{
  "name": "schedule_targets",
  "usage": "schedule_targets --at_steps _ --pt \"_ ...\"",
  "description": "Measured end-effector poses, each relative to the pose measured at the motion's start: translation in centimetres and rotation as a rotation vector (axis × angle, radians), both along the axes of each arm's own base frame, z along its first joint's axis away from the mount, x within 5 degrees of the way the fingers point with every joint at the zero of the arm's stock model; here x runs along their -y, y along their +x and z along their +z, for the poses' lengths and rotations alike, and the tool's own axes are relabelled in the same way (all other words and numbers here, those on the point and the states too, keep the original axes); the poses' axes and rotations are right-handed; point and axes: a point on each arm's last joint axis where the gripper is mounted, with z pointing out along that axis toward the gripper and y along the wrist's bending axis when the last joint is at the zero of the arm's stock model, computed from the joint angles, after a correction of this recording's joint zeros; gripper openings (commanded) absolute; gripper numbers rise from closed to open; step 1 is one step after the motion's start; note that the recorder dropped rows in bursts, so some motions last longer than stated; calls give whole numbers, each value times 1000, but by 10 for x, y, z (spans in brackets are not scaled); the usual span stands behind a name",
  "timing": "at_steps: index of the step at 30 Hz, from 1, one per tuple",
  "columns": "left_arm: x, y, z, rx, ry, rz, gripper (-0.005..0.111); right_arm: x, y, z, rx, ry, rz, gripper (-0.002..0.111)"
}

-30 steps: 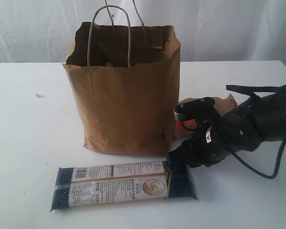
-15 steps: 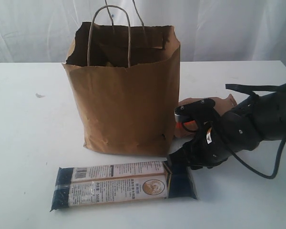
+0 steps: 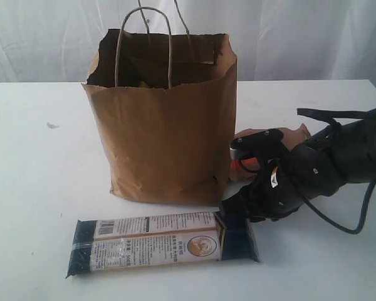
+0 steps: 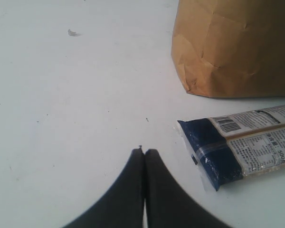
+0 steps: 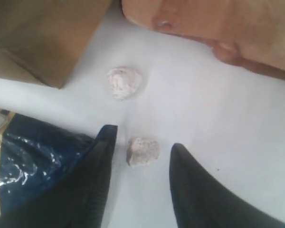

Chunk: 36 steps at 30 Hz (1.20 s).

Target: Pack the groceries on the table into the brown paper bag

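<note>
White counter (image 3: 37, 188) fills the scene. We count one bag (image 3: 169, 125) upright at centre, one noodle pack (image 3: 156, 244) at its six o'clock, one pouch (image 3: 294, 133) at its three, a near candy (image 5: 142, 152) and a far candy (image 5: 124, 83) (two in all). We judge a candy pick under way: our right hand (image 5: 143, 140) stands open astride the near candy. Next, close gently, lift, clear the bag's rim. Left hand (image 4: 145, 153) closed, empty.
</note>
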Motion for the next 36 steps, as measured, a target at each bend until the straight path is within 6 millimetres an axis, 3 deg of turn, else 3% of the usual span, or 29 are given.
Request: schedule_targets --at_steps 36 --pt "0 0 0 0 0 0 0 -3 3 2 40 33 -1 38"
